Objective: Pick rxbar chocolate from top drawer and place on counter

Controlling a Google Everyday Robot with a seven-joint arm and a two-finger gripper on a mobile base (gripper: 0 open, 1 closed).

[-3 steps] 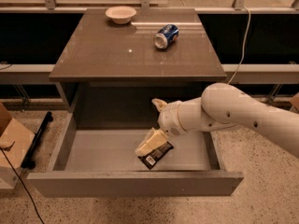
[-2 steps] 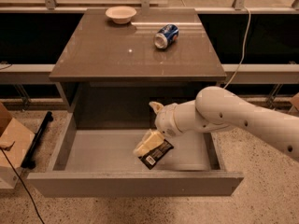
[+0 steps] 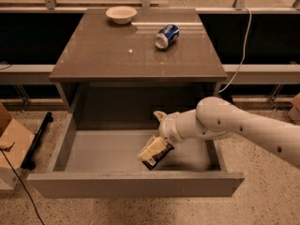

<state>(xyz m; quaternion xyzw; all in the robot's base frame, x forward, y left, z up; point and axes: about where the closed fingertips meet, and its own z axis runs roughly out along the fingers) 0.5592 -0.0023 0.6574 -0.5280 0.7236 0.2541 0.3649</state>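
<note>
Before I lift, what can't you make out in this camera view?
Camera view:
- rxbar chocolate: partly covered by the gripper, which is down in the top drawer over it; lettering unreadable, contact with the drawer floor unclear.
- Drawer's right rear corner: hidden behind the arm.
- Arm: cut off by the right edge; base unseen.
- Blue soda can on the counter: label too small to read.
</note>
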